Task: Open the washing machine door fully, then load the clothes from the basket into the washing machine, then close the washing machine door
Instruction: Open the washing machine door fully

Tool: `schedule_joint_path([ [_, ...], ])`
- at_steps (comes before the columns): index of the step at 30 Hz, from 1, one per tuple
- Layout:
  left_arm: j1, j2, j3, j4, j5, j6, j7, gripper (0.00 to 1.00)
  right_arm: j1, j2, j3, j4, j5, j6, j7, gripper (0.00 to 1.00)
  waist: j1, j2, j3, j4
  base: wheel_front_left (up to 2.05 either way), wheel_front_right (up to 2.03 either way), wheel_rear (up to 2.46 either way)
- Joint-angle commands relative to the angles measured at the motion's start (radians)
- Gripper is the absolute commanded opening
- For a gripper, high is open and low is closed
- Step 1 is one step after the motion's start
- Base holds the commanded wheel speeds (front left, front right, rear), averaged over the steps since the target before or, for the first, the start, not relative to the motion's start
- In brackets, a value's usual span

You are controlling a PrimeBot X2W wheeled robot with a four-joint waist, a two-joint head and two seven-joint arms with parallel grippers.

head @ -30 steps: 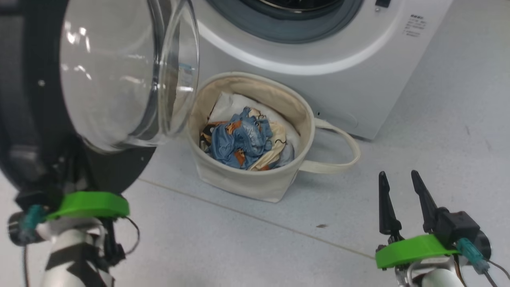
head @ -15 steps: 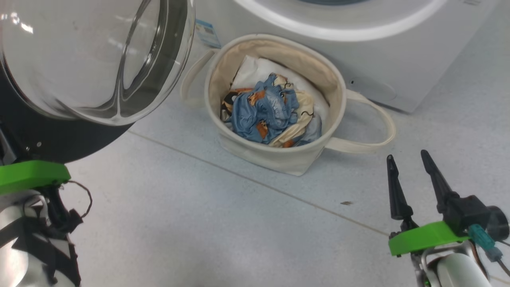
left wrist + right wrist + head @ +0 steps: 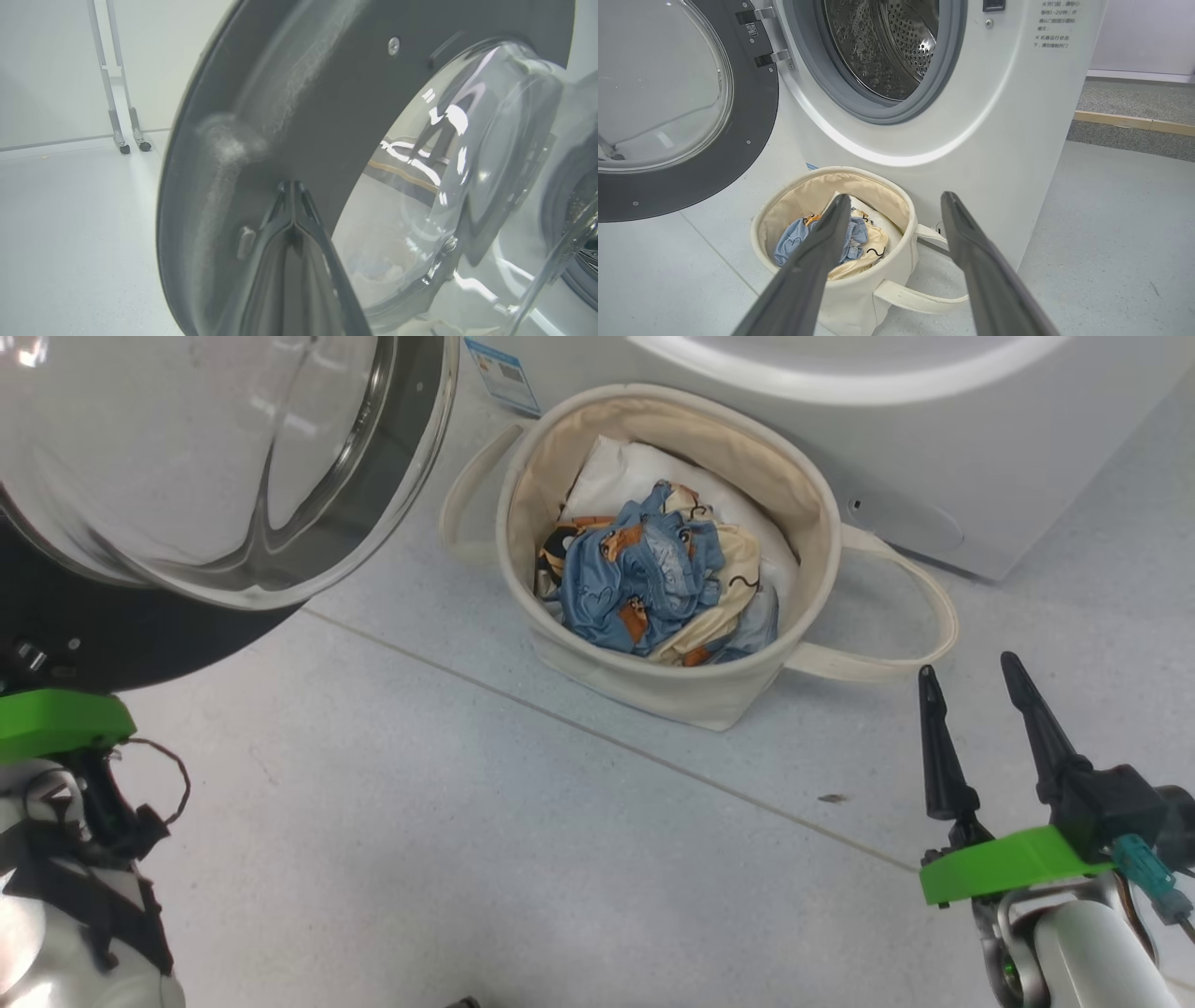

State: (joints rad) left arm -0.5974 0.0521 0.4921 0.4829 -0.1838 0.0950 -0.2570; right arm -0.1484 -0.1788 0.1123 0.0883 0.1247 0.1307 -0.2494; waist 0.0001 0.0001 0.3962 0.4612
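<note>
The washing machine door [image 3: 215,457] stands open at the upper left, its glass bowl bulging towards me. My left gripper [image 3: 292,186] is shut, its tips against the dark inner rim [image 3: 327,93] of the door; in the head view its fingers are out of the picture. The basket [image 3: 672,686] sits on the floor before the washing machine [image 3: 1027,448]. Inside it lie the blue and cream clothes [image 3: 644,579] on a white cloth [image 3: 635,476]. My right gripper [image 3: 967,667] is open and empty, right of the basket and pointing at it [image 3: 895,198]. The steel drum [image 3: 887,42] is open.
A loop handle [image 3: 906,644] of the basket sticks out from its rim close to my right fingertips. A blue label sticker [image 3: 504,373] marks the washer's lower corner. Wheeled metal legs [image 3: 121,93] stand by the far wall. A wooden strip [image 3: 1134,121] edges the floor right of the washer.
The head view has tilted down, so the washer front has slid up out of the picture. Relative to the basket, the door and my left arm have swung left, uncovering the basket's left side.
</note>
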Motion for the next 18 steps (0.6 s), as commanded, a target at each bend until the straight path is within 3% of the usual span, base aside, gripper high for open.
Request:
schedule_joint_path([
  [1, 0.002, 0.039, 0.021, -0.044, 0.016, -0.004, -0.005, 0.00, -0.008, 0.005, 0.021, -0.028, 0.002, 0.000, -0.012, 1.00, -0.0001, -0.0001, -0.013, -0.002, 0.00, 0.00, 0.00],
  [10, 0.122, 0.001, -0.116, -0.115, 0.082, -0.049, -0.005, 0.00, 0.013, 0.083, 0.010, 0.011, 0.030, 0.000, -0.012, 1.00, -0.0001, -0.0001, -0.176, 0.006, 0.00, 0.00, 0.00],
  [18, 0.241, -0.002, -0.403, -0.106, 0.035, -0.046, -0.005, 0.00, 0.068, 0.127, 0.002, 0.037, 0.062, 0.000, -0.012, 1.00, -0.0001, -0.0001, -0.346, 0.006, 0.00, 0.00, 0.00],
])
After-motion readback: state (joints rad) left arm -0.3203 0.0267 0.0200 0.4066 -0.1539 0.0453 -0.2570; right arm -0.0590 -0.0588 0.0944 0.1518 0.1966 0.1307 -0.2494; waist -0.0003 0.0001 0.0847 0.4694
